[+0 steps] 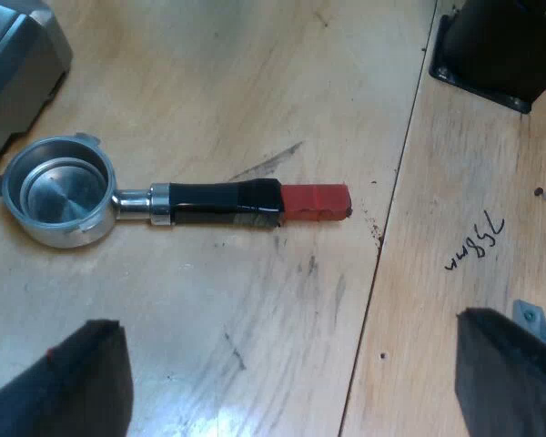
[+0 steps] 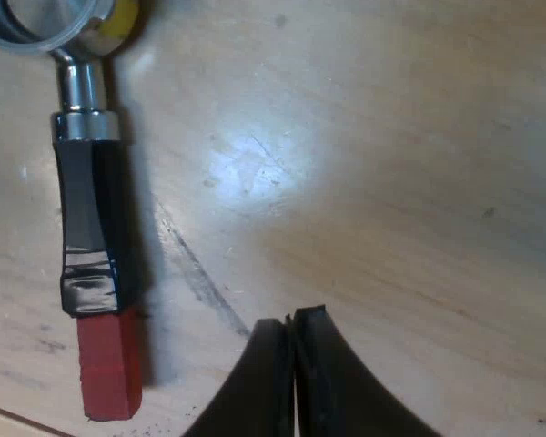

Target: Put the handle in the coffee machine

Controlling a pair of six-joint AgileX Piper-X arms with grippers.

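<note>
Dial centred on the holder, red end at 12.

- **3 and 9:** bare table flanks the handle, passable on both sides.
- **About 7:** the espresso machine has a corner just beside the basket, so room is tight.
- **About 11:** an unidentified black block stands well apart.
- **3:** the left gripper hangs with fingers spread wide.
- **9:** the right gripper, fingers pressed together, is near the red end.

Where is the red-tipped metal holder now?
The holder lies loose on the wooden table, cup end by the espresso machine, below my open left hand; my shut right hand is near its red end.
</note>
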